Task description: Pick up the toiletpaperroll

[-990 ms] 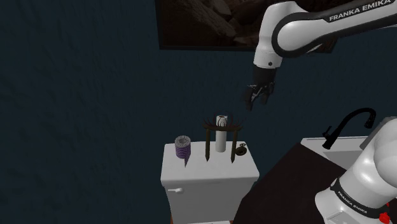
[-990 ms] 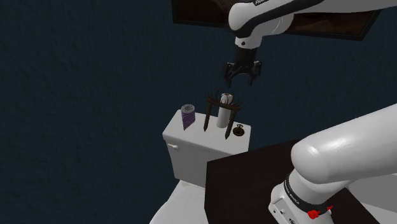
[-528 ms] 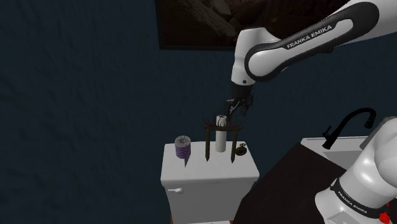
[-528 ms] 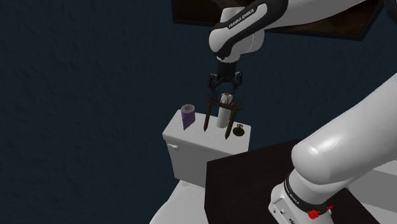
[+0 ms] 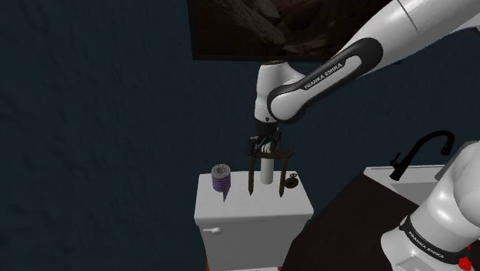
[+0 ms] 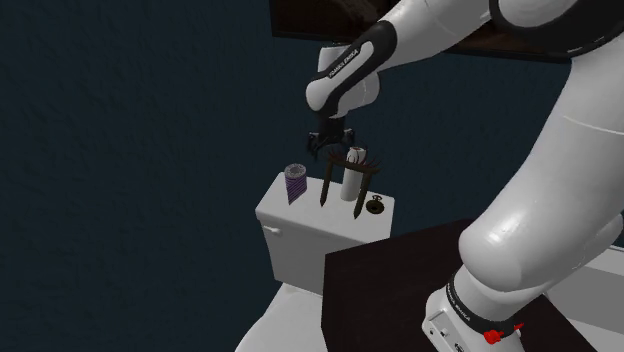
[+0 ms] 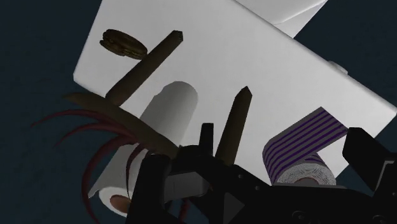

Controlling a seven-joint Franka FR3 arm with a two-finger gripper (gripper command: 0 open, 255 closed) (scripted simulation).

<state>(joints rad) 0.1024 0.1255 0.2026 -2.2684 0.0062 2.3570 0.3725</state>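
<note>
The white toilet tank (image 5: pixel 231 214) is boxy & smooth w/ a flat lid. At the lid's left end stands the toilet paper roll (image 5: pixel 221 178). It is short & round, w/ purple & white stripes round its side & a grey bumpy top. It is upright & nothing touches it. Next to the right is a dark brown stand (image 5: pixel 251 177) w/ thin legs that end in sharp points. A smooth white tube (image 5: pixel 267 171) stands upright inside it. The black tool (image 6: pixel 320 150) hangs just above the stand's left side, up & to the right of the roll. In the wrist view its fingers (image 7: pixel 206 137) are spread apart. The striped roll shows btw them, lower down & not gripped. At the lid's right end lies a small dark brown round thing (image 5: pixel 291 182). The wall (image 5: pixel 92 115) behind is dark blue & a bit rough.
</note>
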